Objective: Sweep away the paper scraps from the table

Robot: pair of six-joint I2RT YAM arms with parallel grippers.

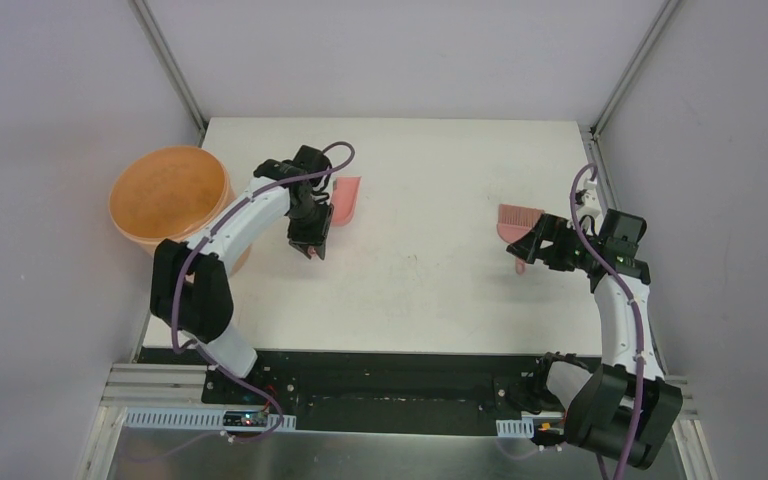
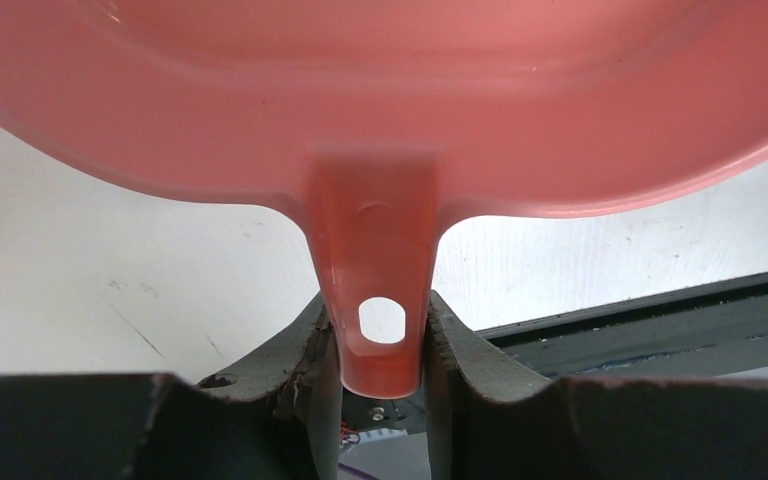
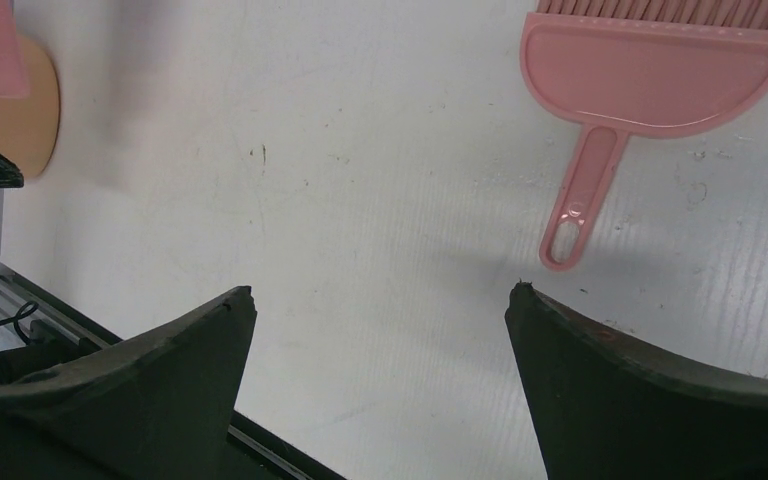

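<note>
Left gripper (image 2: 377, 338) was clenched on the handle (image 2: 370, 240) of the pink dustpan (image 2: 380, 100). Both fingers pressed the flat sides near the end with the hanging hole. In the top view the pan was held roughly flat, partly hidden by the gripper, in the far left part of the table (image 1: 420, 290). Whether its lip touched the surface I could not tell. Just to the left of this arm, the orange bucket (image 1: 165, 195) sat against the left edge of the table, with part of its rim over the white top.

On the other side, the right gripper (image 3: 382, 292) was released, with the jaws spread wide and nothing between them. It hung over the table at the right, not far from the right edge. The pink hand brush (image 3: 650, 75) lay flat before it, with the bristles pointing to the far side and the brush handle (image 3: 580, 200) pointing back at the gripper. The end of this handle was just beyond the fingertips, closer to the right finger, and it did not touch either of them.

Between the dustpan and the brush, a broad strip of white surface lay open, from the far edge down to the black front edge (image 1: 390, 365) near the arm bases. Metal frame posts (image 1: 168, 60) rose from the far corners.
</note>
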